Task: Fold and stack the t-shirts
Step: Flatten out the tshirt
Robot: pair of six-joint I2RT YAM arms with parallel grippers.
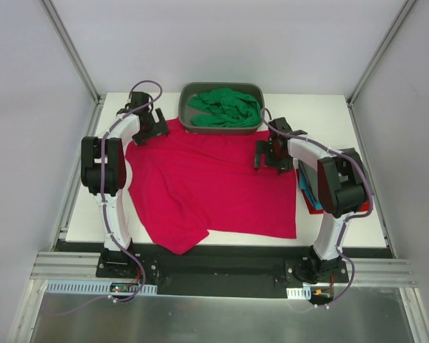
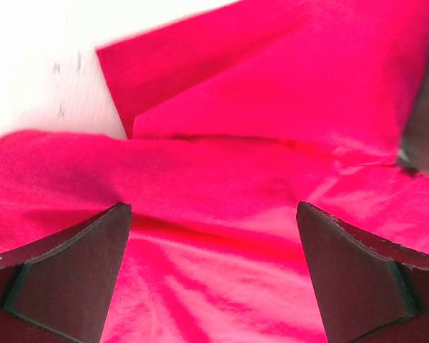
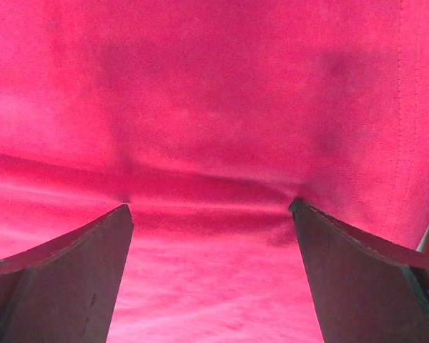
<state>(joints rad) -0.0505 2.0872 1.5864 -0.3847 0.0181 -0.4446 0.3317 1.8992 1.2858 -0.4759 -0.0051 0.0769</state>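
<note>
A crimson-pink t-shirt lies spread over the middle of the white table. It fills the left wrist view and the right wrist view. My left gripper is open, its tips down on the shirt's far left corner. My right gripper is open, its tips pressing on the shirt's far right part. A bright green t-shirt lies crumpled in the grey tub. A teal t-shirt and a red one show as slivers under my right arm. The dark grey shirt is on top of them.
The grey tub stands at the table's far edge, touching the pink shirt's far hem. White table shows at the right and along the left edge. Metal frame posts rise at both far corners.
</note>
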